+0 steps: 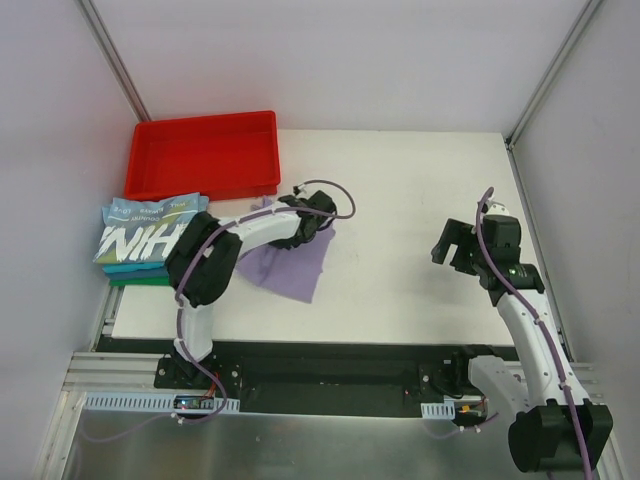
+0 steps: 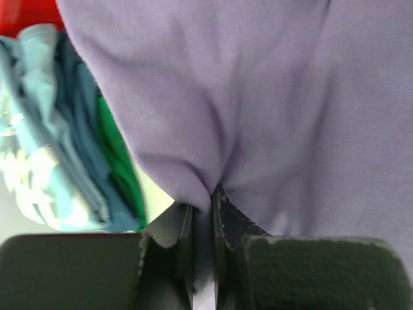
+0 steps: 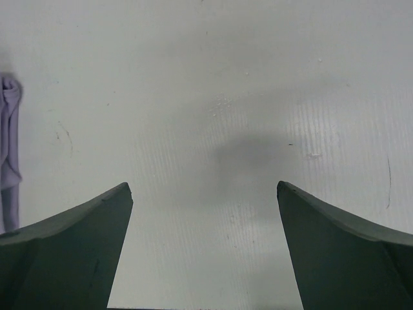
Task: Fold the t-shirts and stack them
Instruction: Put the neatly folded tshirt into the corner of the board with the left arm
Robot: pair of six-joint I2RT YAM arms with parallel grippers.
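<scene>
We see the left pincer (image 1: 318, 226) closed down on the lavender t-shirt (image 1: 296, 266). In the left wrist view its two dark fingers (image 2: 227, 219) stand almost together, with a pinched ridge of the purple cloth (image 2: 258, 97) caught between them, and the fabric rises in soft creases from that grip. From above, the shirt lies rumpled on the white surface (image 1: 410, 190), partly under the left arm, with the pincer's fingers at its left side.

The right pincer (image 1: 456, 246) is spread wide and has hold of nothing. In its own view the pincer (image 3: 204, 194) shows both fingers far apart over the bare surface (image 3: 226, 97), with only a strip of the lavender cloth (image 3: 9, 148) at the left edge.

The folded t-shirts (image 1: 145, 240) sit in a stack at the left edge of the surface, just left of the lavender one — light blue with white lettering on top, teal and green beneath, their edges (image 2: 71, 148) also showing in the left wrist view. The red tray (image 1: 200, 124) stands in the far left corner, just behind the stack.
</scene>
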